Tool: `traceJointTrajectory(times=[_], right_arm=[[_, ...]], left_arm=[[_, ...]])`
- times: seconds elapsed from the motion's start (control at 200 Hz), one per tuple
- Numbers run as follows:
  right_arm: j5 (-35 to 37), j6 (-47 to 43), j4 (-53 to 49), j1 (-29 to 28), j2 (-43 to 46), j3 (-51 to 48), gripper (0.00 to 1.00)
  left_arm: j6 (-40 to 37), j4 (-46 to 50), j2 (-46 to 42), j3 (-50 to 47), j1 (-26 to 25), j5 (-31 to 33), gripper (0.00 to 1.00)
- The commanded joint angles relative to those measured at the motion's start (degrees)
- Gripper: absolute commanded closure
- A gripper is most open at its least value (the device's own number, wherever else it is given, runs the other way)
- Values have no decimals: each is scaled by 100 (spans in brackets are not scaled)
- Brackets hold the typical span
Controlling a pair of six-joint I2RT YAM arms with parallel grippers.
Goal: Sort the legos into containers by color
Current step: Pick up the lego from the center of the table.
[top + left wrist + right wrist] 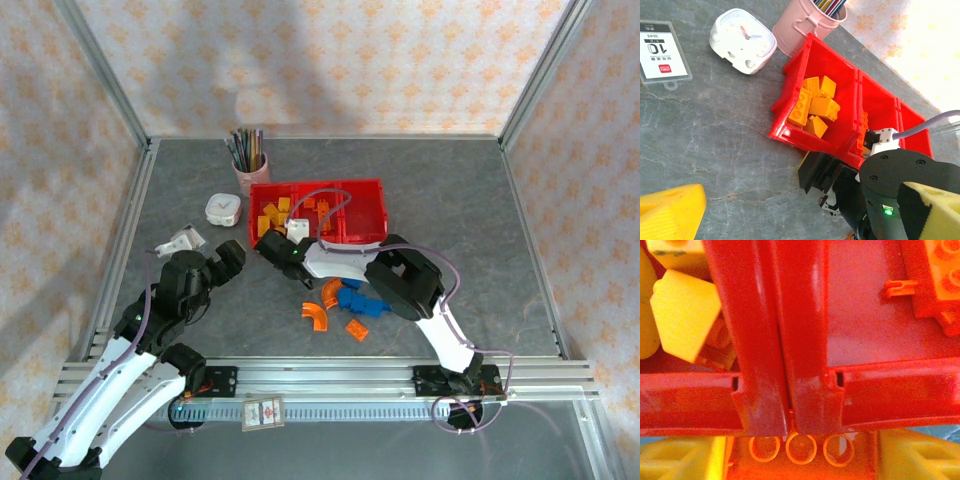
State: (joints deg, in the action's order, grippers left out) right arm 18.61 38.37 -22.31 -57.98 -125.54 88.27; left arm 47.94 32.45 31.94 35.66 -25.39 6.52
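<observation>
On the table (480, 220) the containers (365, 215) are set at centre, with loose blue and orange legos (345, 305) found at their 6 o'clock. The right gripper (272, 243) is held by the containers' 8 o'clock corner. Its jaws are seen part-closed on an orange block (800, 447), which spans pad to pad. In the right wrist view the block is placed just outside the near rim, at the end of the divider wall (785, 340), with yellow blocks (685, 315) at 10 o'clock and orange pieces (940, 280) at 2 o'clock. A release here is judged risky: the block could be dropped outside the near rim. The left gripper (228, 258), spread wide and empty, is positioned at 8 o'clock of the right one, near enough that contact could be made if either is swung.
</observation>
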Motion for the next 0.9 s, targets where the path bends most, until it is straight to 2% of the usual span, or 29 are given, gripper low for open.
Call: traceJointTrajectory(times=[0.0,0.165,0.496,0.646,0.896], right_arm=[[129,-21,57,24,-53,44,34],[-9,-70,99,6,228,-217,40],[-216,-155,157,-192,1630,-1129,41],[-272,-552,86,110,2004,-1119,41],[-281,-1343,17,914,1484,-334,41]], left_arm=[[-4,148,-57,192,34,165,0],[-4,149,-48,202,35,120,1],[5,28,29,251,39,-121,1],[-13,-245,207,191,34,-312,0],[-175,-776,868,297,34,-597,0]])
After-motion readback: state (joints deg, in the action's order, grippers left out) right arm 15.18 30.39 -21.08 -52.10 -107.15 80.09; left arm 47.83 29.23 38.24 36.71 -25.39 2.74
